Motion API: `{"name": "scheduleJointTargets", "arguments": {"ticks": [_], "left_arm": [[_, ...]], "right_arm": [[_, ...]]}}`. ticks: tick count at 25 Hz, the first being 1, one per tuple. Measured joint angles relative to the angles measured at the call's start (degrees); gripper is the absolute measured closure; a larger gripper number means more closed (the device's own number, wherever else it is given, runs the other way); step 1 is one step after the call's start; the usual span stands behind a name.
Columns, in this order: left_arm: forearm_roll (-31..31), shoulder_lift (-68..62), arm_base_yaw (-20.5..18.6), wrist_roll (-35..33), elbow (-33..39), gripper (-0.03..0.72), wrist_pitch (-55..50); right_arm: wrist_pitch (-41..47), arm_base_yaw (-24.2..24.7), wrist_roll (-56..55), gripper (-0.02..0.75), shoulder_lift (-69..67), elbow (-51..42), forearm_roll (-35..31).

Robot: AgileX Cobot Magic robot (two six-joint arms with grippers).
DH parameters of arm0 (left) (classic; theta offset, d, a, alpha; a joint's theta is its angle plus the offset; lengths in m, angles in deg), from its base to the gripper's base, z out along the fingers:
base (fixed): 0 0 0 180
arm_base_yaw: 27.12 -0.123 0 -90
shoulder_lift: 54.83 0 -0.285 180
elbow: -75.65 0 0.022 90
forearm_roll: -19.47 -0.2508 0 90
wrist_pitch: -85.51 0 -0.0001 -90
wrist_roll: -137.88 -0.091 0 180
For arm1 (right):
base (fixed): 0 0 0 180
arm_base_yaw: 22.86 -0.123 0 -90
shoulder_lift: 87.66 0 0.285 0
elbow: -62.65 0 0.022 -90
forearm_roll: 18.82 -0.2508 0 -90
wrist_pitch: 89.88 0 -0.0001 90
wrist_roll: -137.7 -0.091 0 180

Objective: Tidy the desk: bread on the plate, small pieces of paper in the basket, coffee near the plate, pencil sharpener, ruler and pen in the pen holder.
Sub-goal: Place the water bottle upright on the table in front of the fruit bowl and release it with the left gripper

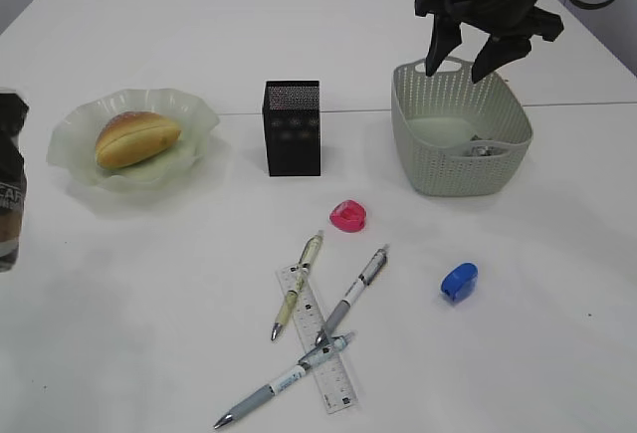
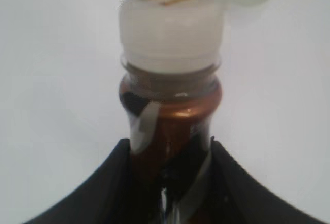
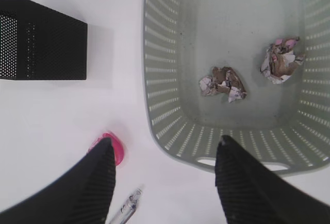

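The bread lies on the pale green plate. My left gripper is shut on the coffee bottle, which shows at the left edge of the exterior view, just left of the plate. My right gripper is open and empty, high above the grey basket. Two crumpled papers lie in the basket. The black pen holder stands mid-table. A pink sharpener, a blue sharpener, three pens and a ruler lie at the front.
The pen holder and the pink sharpener also show in the right wrist view, left of the basket. A seam runs across the white table behind the basket.
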State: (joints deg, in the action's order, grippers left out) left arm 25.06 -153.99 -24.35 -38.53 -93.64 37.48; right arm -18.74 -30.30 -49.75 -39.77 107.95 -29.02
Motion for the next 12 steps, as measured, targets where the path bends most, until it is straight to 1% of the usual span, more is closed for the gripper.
{"name": "scheduleJointTargets", "arguments": {"ticks": [3,7,12], "left_arm": [[-0.7,7.2,0.0,0.0,9.2,0.401,13.3],[-0.7,13.9,0.0,-0.1,21.6,0.401,34.8],[-0.4,14.8,0.0,-0.1,34.6,0.402,61.1]], "right_arm": [[0.0,0.0,0.0,0.287,0.0,0.0,0.0],[0.0,0.0,0.0,0.287,0.0,0.0,0.0],[0.0,0.0,0.1,0.286,0.0,0.0,0.0]]}}
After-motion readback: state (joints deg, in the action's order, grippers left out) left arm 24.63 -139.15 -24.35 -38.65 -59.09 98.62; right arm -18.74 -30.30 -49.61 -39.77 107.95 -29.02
